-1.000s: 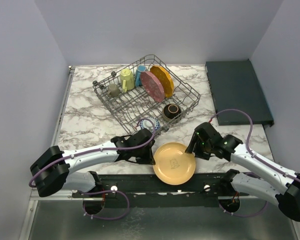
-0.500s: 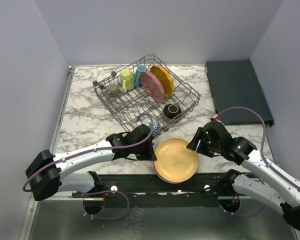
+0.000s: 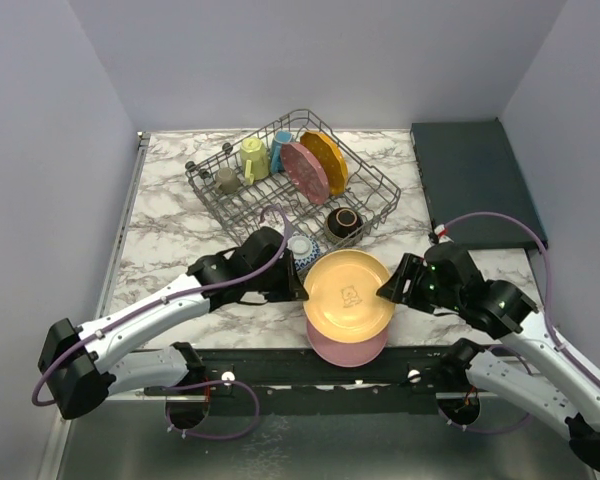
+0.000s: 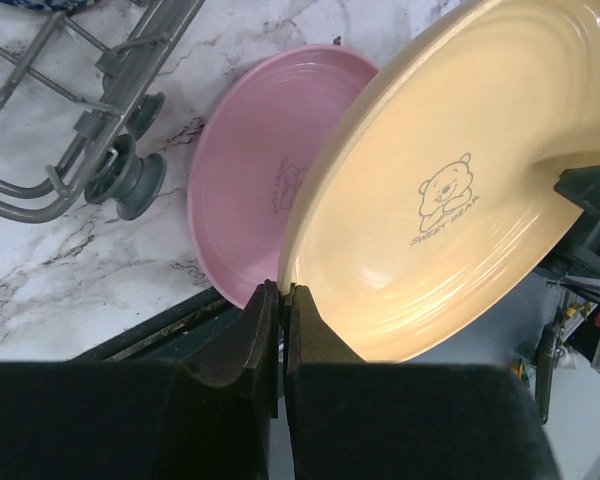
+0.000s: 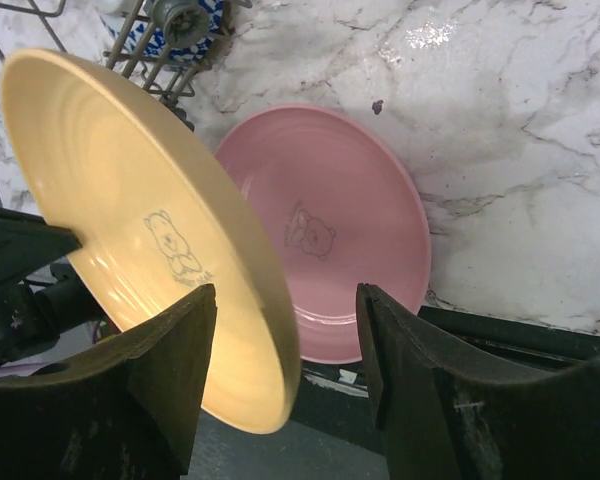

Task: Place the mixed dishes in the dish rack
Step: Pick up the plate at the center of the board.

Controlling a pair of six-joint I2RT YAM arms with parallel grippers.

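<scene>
A yellow plate with a bear print (image 3: 348, 292) is lifted and tilted above a pink plate (image 3: 348, 348) that lies flat at the table's near edge. My left gripper (image 3: 302, 290) is shut on the yellow plate's left rim, as the left wrist view (image 4: 282, 290) shows. My right gripper (image 3: 392, 290) is open, and the plate's right rim stands between its jaws (image 5: 285, 300). The dish rack (image 3: 380, 182) holds a pink plate (image 3: 305, 170), an orange plate (image 3: 325, 160), a yellow-green mug (image 3: 254, 158), a blue mug (image 3: 281, 148), a grey cup (image 3: 227, 180) and a dark brown bowl (image 3: 343, 222).
A blue-white bowl (image 3: 300, 247) sits at the rack's near corner, just behind my left gripper. A dark flat tray (image 3: 475, 180) lies at the back right. The rack's foot (image 4: 125, 185) stands close to the flat pink plate (image 4: 255, 190).
The yellow plate has risen off the pink plate and moved away from the near edge, held by my left gripper. My right gripper has followed to its right rim.
</scene>
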